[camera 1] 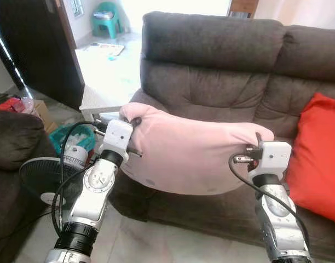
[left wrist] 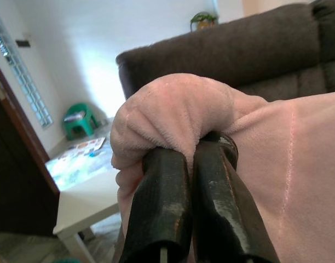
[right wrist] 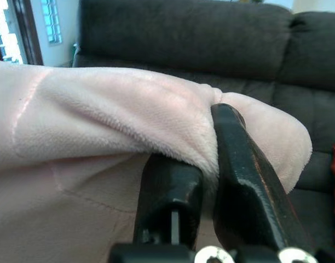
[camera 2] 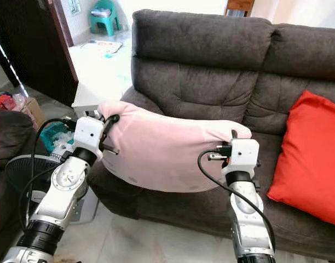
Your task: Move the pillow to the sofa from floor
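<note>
The pale pink pillow is hanging in the air in front of the dark grey sofa, stretched between the two arms and sagging in the middle above the front edge of the seat. Its cover is looking soft and plush, with a fine seam line running across it and the fabric bunching into rounded folds at each held corner. The left tool is clamping its black fingers on the pillow's left upper corner, the fleece bulging over the fingertips. The right tool is pinching the right upper corner in the same way, fingers pressed tight on the fabric. A red cushion is leaning against the sofa's backrest, just beside the pillow's right end. A standing fan is sitting on the floor beside the left arm.
</note>
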Controlling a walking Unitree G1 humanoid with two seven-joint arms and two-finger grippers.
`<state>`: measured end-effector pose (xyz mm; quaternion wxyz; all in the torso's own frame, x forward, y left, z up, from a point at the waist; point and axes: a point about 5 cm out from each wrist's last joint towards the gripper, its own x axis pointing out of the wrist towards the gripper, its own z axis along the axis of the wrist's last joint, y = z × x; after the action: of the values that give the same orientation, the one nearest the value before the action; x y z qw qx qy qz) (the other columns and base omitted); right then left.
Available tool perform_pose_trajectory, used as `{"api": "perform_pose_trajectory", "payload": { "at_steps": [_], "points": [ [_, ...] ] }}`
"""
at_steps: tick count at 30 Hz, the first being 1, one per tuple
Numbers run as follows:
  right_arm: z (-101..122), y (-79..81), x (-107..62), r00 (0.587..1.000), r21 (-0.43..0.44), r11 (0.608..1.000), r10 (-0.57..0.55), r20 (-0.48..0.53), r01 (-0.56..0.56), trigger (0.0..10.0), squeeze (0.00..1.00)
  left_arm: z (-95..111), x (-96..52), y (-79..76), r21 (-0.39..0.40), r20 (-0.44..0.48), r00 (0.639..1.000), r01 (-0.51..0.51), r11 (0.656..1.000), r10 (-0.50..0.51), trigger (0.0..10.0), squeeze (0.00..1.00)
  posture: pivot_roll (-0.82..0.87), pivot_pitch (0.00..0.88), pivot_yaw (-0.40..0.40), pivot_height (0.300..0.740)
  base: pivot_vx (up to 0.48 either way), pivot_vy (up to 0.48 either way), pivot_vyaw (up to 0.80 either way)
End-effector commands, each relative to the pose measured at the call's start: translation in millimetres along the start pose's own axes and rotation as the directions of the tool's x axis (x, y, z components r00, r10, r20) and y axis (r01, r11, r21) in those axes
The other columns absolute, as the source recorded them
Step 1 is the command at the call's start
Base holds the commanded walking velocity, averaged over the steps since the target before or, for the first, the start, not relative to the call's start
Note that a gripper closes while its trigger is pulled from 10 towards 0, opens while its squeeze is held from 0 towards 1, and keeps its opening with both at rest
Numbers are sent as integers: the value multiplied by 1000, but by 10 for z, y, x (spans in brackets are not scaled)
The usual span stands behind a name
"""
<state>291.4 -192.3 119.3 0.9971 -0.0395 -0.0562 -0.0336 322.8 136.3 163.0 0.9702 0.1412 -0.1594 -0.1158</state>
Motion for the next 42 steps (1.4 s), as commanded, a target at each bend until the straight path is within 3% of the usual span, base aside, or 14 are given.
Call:
{"api": "perform_pose_trajectory", "payload": {
  "at_steps": [1, 25, 32, 42],
  "points": [
    [81, -112, 33, 997, 15, 998, -62, 40, 61, 10000, 0, 91, 36, 151, 4, 46, 997, -61, 998, 60, 10000, 0, 63, 22, -39, 740, 292, 0, 0],
    [67, -35, 23, 999, -9, 1000, -24, 32, 24, 10000, 0, 114, 45, 118, -13, 56, 997, -49, 999, 50, 10000, 0, 61, 31, -39, 740, 300, 0, 0],
    [68, -21, 18, 999, -7, 1000, -11, 33, 11, 10000, 0, 123, 51, 118, -15, 60, 997, -52, 999, 53, 10000, 0, 60, 30, -42, 740, 301, 0, 763],
    [59, -41, 31, 999, 3, 1000, -27, 23, 27, 10000, 0, 126, 47, 124, -16, 62, 997, -53, 998, 54, 10000, 0, 63, 26, -45, 740, 302, 0, 0]
  ]
}}
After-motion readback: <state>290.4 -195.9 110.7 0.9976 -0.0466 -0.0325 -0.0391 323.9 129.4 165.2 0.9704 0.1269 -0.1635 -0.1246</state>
